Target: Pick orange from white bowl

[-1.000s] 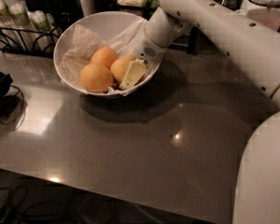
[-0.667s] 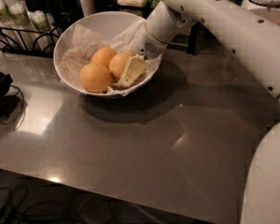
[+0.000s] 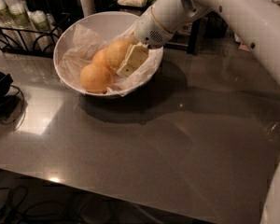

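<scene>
Gripper (image 3: 125,62) is coming up from the bowl (image 3: 79,24). Its fingers (image 3: 134,59) look clamped on the orange (image 3: 116,51), though the far one is hidden. The orange is being lifted above two other oranges (image 3: 95,77) on paper (image 3: 81,37). It's likely firm, light and smooth, so hold it across the widest middle or it may roll out.

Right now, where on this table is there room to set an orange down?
Bare: the tabletop in front of and right of the white bowl. Crowded: inside the bowl, where the hand is lifting one of three oranges, and back left by the wire rack.
</scene>
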Motion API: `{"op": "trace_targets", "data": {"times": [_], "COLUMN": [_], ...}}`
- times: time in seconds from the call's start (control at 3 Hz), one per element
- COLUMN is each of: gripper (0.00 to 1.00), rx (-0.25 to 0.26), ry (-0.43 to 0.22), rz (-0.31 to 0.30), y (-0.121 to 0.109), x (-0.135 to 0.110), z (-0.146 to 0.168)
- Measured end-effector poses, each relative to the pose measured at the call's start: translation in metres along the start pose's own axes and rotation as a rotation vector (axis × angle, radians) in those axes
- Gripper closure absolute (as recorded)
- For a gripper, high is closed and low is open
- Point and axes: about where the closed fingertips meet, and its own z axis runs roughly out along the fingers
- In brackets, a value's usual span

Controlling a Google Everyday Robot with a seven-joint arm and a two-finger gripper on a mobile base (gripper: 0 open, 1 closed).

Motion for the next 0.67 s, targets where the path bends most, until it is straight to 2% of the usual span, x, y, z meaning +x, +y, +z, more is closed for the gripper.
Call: {"op": "trace_targets", "data": {"times": [0.67], "gripper": [1.00], "rx": [0.049], "ry": [-0.040], "rz": [-0.055], "y": [0.006], "x": [-0.020], "z": [-0.046]}}
